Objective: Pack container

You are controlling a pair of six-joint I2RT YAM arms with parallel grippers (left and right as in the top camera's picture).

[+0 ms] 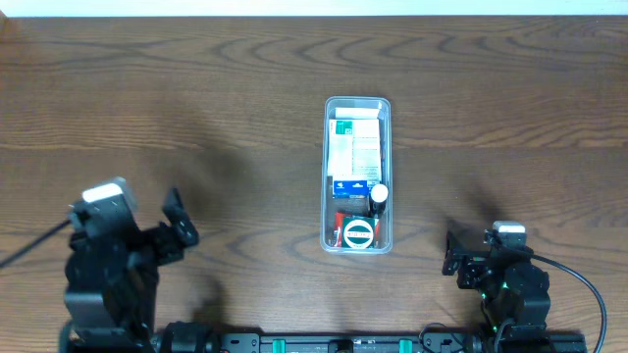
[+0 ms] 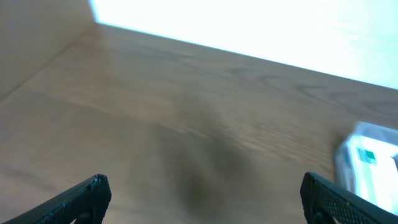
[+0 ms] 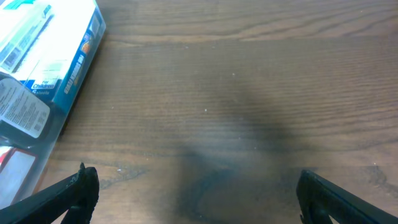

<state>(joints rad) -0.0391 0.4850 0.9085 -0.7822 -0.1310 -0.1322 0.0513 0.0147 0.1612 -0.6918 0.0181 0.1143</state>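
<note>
The clear plastic container (image 1: 357, 175) stands lengthwise at the middle of the wooden table. It holds a white and green box at its far end, a blue box in the middle, and a red and green box with a round white label with a small bottle at its near end. Its edge shows at the right of the left wrist view (image 2: 370, 158) and at the left of the right wrist view (image 3: 43, 68). My left gripper (image 2: 202, 199) is open and empty, near the table's front left. My right gripper (image 3: 196, 196) is open and empty, at the front right, apart from the container.
The wooden table (image 1: 196, 88) runs to a white edge at the back. The two arm bases sit at the front edge, left (image 1: 103, 265) and right (image 1: 500, 279).
</note>
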